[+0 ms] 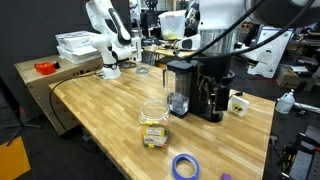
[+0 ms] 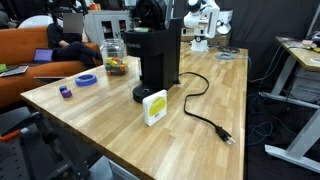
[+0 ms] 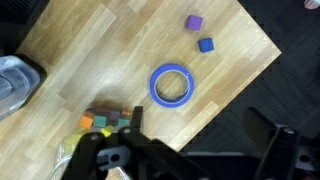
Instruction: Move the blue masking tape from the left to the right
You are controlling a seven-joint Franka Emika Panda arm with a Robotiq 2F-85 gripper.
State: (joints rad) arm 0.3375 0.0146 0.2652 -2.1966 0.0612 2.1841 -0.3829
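The blue masking tape (image 3: pixel 172 85) lies flat on the wooden table (image 3: pixel 90 50), a blue-violet ring with a wide open centre. Both exterior views show it near a table corner (image 1: pixel 184 166) (image 2: pixel 88 79). In the wrist view my gripper (image 3: pixel 200 130) hangs high above the table edge, open, with nothing between its dark fingers (image 3: pixel 135 118). The ring sits just beyond the fingertips and well below them, untouched. A tiny purple piece (image 3: pixel 194 22) and a small blue cube (image 3: pixel 205 44) lie past the ring.
A black coffee maker (image 1: pixel 205 85) stands mid-table with a glass jar (image 1: pixel 154 110) beside it. Small coloured blocks (image 3: pixel 100 122) lie in the jar. A white and yellow box (image 2: pixel 154 107) and a black power cable (image 2: pixel 205 110) lie on the wood. Another white arm (image 1: pixel 105 35) stands at the far end.
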